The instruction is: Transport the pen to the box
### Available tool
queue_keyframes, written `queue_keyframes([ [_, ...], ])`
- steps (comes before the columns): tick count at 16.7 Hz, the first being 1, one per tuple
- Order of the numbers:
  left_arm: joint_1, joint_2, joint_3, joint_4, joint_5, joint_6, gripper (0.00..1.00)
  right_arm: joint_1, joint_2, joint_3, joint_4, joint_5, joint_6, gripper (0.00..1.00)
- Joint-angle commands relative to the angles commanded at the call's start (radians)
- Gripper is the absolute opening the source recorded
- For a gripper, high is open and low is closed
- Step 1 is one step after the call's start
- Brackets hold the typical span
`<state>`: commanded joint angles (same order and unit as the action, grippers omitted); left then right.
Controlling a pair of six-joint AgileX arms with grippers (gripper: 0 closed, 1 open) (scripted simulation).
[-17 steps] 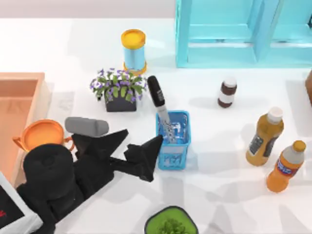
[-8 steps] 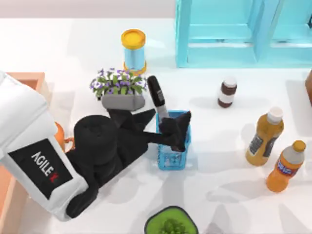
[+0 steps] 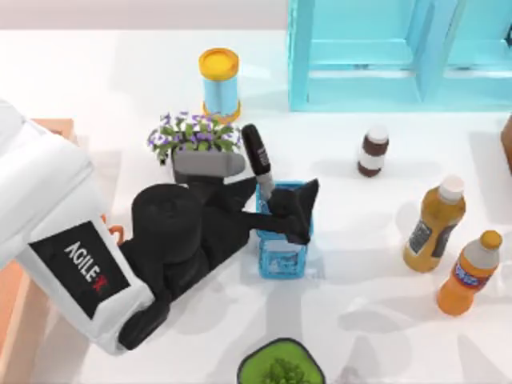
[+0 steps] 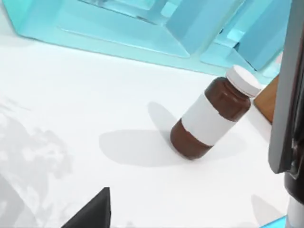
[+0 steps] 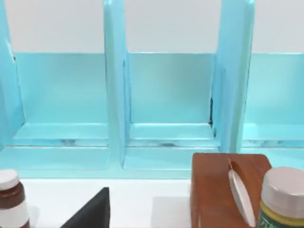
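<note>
The pen (image 3: 258,157) has a thick black cap and a slim silver barrel, and it leans out of a small translucent blue container (image 3: 282,254) at mid-table. My left gripper (image 3: 278,198) is open over that container, with one finger on each side of the pen's barrel. In the left wrist view the pen (image 4: 288,90) stands close by, far from the one finger (image 4: 94,214) that shows. The box (image 3: 54,126) lies at the table's left edge, mostly hidden under my left arm. A finger (image 5: 92,213) of my right gripper points at the shelf.
A flower pot (image 3: 192,138) and a yellow-lidded can (image 3: 219,78) stand behind the pen. A turquoise shelf frame (image 3: 400,56) fills the back right. To the right stand a brown jar (image 3: 373,152) and two bottles (image 3: 436,224). A green plant bowl (image 3: 280,366) sits at the front.
My left arm swung from the front left up and to the right, bringing its open fingers around the pen at the blue container. The pen has not moved.
</note>
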<state>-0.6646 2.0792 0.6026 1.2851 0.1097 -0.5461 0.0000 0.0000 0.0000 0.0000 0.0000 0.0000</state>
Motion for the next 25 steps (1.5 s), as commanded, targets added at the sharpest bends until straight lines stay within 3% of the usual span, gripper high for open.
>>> queue_keyframes([
  [12, 0.0, 0.0, 0.0, 0.0, 0.0, 0.0, 0.02, 0.0, 0.0, 0.0, 0.0, 0.0, 0.0, 1.0],
  [22, 0.01, -0.02, 0.006, 0.004, -0.004, 0.006, 0.0, 0.0, 0.0, 0.0, 0.0, 0.0, 0.0, 1.0],
  [25, 0.02, -0.065, -0.007, -0.062, 0.039, 0.008, 0.0, 0.0, 0.0, 0.0, 0.0, 0.0, 0.0, 1.0],
])
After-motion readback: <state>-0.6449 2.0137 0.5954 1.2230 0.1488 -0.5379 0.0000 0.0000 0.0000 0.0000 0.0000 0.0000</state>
